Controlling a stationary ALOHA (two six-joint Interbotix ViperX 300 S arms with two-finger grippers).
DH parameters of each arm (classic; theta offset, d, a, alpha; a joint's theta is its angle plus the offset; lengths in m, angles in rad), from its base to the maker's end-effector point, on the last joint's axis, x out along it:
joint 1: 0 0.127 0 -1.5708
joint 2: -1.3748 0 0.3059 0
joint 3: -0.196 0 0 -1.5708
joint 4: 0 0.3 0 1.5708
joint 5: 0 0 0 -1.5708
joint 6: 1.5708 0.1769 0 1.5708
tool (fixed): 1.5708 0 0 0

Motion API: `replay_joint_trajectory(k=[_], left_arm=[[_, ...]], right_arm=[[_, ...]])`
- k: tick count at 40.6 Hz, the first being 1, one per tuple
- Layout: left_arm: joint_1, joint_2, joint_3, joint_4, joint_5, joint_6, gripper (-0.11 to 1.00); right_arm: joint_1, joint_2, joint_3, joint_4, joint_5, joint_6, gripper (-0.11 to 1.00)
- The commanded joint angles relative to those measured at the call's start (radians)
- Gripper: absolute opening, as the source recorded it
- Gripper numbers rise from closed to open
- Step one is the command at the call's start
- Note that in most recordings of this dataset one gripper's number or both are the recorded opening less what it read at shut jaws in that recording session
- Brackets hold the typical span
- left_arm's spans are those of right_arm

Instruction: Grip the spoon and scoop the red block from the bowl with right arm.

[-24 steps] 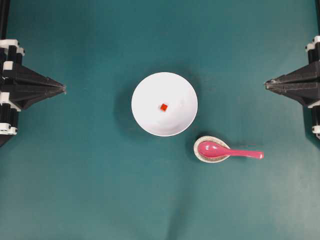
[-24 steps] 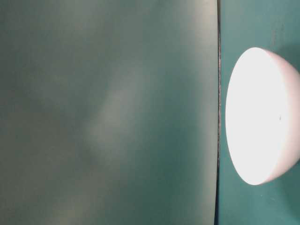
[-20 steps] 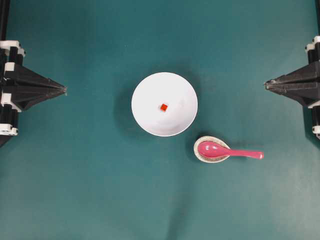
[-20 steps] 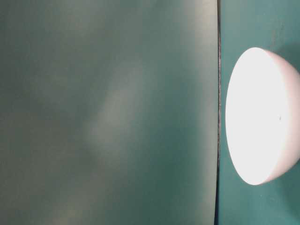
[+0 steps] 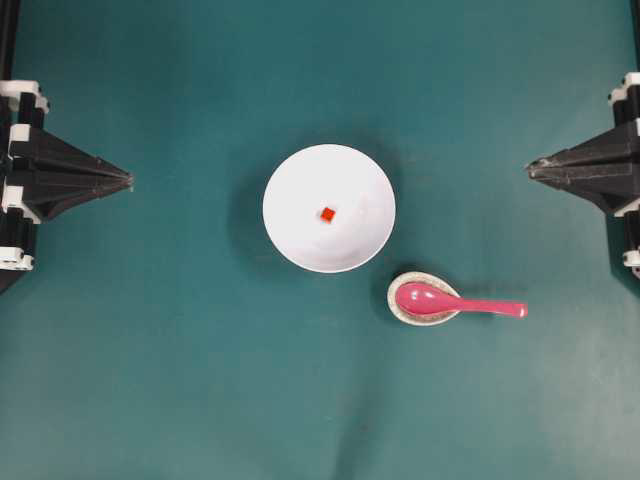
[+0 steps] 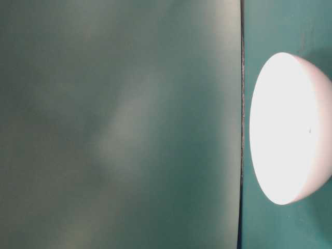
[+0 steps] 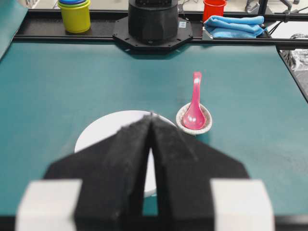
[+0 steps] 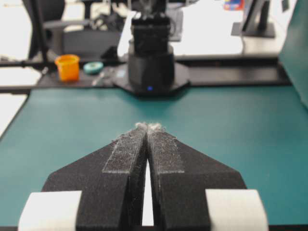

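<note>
Well apart from the right gripper (image 5: 530, 171), the spoon (image 5: 455, 302) lies; untouched.

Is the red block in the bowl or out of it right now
In. The red block sits near the middle of the white bowl in the overhead view; the spoon lies outside, untouched.

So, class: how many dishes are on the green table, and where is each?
2. The bowl sits mid-table, holding the red block. The small speckled dish lies beside it, nearer the right arm, under the spoon. None seem hidden.
</note>
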Motion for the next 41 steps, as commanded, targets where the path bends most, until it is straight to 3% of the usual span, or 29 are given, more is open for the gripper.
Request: replay_joint_trajectory(k=[1, 4, 8, 11, 16, 21, 27, 30, 37, 41], left_arm=[[-0.002, 0.002, -0.028, 0.003, -0.005, 0.0, 0.0], [-0.002, 0.002, -0.028, 0.003, -0.005, 0.002, 0.0], [-0.002, 0.002, -0.028, 0.003, -0.005, 0.002, 0.0], [-0.002, 0.002, -0.028, 0.002, -0.005, 0.002, 0.0], [-0.002, 0.002, -0.028, 0.003, -0.005, 0.002, 0.0], [-0.002, 0.002, -0.026, 0.002, -0.003, 0.002, 0.0], [-0.002, 0.003, -0.026, 0.003, 0.006, 0.002, 0.0], [-0.002, 0.003, -0.028, 0.003, 0.011, 0.002, 0.0], [-0.002, 0.003, -0.026, 0.003, 0.012, 0.002, 0.0], [-0.002, 0.006, -0.026, 0.003, 0.012, 0.002, 0.0]], right_arm=[[0.003, 0.023, -0.014, 0.012, -0.003, 0.012, 0.01], [0.003, 0.043, -0.006, 0.018, -0.003, 0.031, 0.1], [0.006, 0.083, 0.012, 0.025, -0.015, 0.057, 0.36], [0.015, 0.126, 0.035, 0.026, -0.041, 0.078, 0.49], [0.052, 0.219, 0.092, 0.032, -0.178, 0.117, 0.48], [0.109, 0.334, 0.163, 0.083, -0.39, 0.163, 0.48], [0.222, 0.497, 0.227, 0.202, -0.635, 0.184, 0.48], [0.314, 0.591, 0.239, 0.304, -0.729, 0.186, 0.48], [0.52, 0.767, 0.222, 0.529, -0.765, 0.186, 0.48], [0.601, 0.838, 0.201, 0.623, -0.77, 0.184, 0.48]])
